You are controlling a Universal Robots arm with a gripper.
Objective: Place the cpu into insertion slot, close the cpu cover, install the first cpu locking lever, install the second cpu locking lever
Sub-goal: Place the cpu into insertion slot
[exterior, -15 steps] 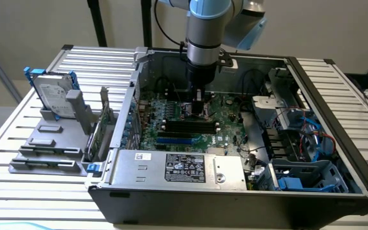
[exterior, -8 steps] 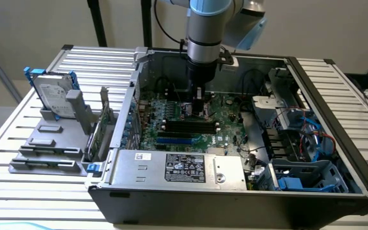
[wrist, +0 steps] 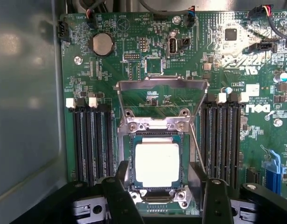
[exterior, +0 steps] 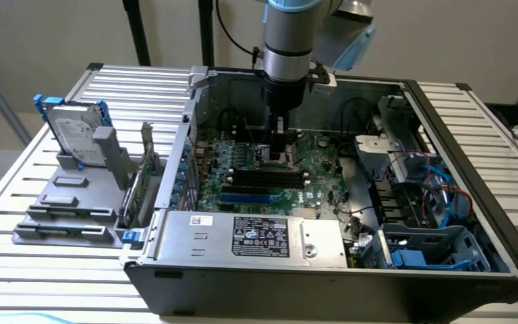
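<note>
claw (wrist: 162,184): wide open, empty.
cpu (wrist: 157,164): seated in insertion slot (wrist: 182,161), between the claw's fingers (wrist: 117,198).
cpu cover (wrist: 162,83): raised open, straight ahead, hinge nearest.

The Universal Robots arm (exterior: 286,40): a smooth silver-grey cylinder ringed in pale blue at its upper end, with a pale blue joint cap (exterior: 356,42) on the exterior view's right. A thin black cable (exterior: 234,34) curves in to the wrist. Below the cylinder the body narrows to a matt black gripper (wrist: 164,179). In the wrist view its two fingers (wrist: 121,198) are black, slab-sided bars with rounded edges, flanked by silvery brackets (wrist: 89,207), each carrying a dark round fastener.
</note>
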